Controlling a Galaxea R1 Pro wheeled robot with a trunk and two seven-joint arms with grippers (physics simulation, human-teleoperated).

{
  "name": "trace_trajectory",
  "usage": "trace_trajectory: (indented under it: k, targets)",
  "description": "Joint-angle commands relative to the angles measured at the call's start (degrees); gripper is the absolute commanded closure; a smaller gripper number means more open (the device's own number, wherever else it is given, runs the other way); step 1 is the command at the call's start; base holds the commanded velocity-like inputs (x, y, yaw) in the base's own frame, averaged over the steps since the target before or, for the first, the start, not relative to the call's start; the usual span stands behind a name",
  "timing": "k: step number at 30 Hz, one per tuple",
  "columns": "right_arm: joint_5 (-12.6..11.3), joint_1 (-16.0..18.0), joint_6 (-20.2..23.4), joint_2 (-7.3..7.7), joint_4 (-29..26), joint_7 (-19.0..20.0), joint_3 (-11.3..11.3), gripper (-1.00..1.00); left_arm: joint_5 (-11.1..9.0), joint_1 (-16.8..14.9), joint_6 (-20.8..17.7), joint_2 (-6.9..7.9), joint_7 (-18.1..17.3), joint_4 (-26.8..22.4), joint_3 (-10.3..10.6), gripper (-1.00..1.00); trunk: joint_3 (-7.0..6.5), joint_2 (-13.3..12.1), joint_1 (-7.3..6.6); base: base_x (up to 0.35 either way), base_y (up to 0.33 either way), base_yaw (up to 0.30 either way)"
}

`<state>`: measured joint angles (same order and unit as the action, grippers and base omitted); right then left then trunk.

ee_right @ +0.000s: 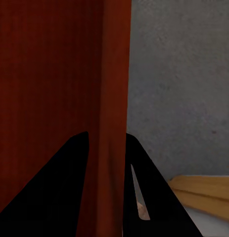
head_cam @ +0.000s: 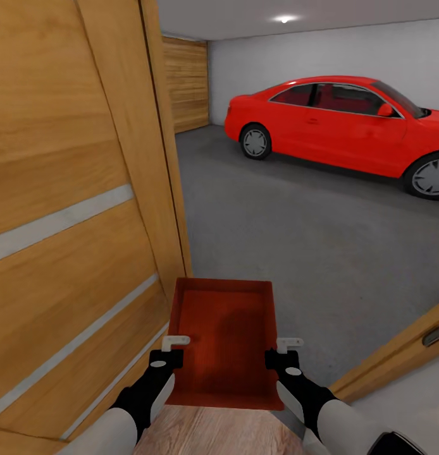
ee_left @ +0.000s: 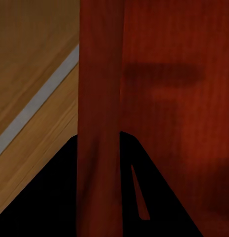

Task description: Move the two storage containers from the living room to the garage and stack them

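Left tool (head_cam: 176, 344) clamped on the storage container's (head_cam: 222, 338) left wall, right tool (head_cam: 288, 346) clamped on its right wall. Container's held up btwn both arms, level, open side up, over the doorway threshold. Wood door (head_cam: 74, 208) just beside it at left. Ahead: grey garage floor (head_cam: 289, 234), red car (head_cam: 346, 126) well apart, far right.

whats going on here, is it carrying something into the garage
Yes. The robot holds one orange-red shallow storage tray out in front, the left gripper clamped on its left wall and the right gripper on its right wall. It stands in a wooden doorway, facing the dark grey concrete floor and a red car.
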<state>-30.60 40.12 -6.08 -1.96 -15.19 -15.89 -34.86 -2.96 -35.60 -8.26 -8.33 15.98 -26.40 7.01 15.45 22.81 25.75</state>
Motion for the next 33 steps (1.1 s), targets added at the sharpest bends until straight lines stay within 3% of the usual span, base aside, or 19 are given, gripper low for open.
trace_trajectory:
  k: [1, 21, 33]
  targets:
    - [0.6, 0.1, -0.4, 0.37, -0.1, -1.3, 0.9, 1.0, -1.8, 0.0, -3.5, 0.08, 0.5, 0.1, 1.2, 1.0, 0.1, 0.1, 0.03, 0.0, 0.0, -0.008]
    - [0.6, 0.1, -0.4, 0.35, -0.1, -1.3, 0.9, 1.0, -1.8, 0.0, -3.5, 0.07, 0.6, 0.2, 1.2, 1.0, 0.1, 0.1, 0.03, 0.0, 0.0, -0.196]
    - [0.6, 0.1, -0.4, 0.33, -0.1, -1.3, 0.9, 1.0, -1.9, 0.0, -3.8, 0.07, 0.6, 0.2, 1.3, 1.0, 0.1, 0.1, 0.03, 0.0, 0.131, -0.018]
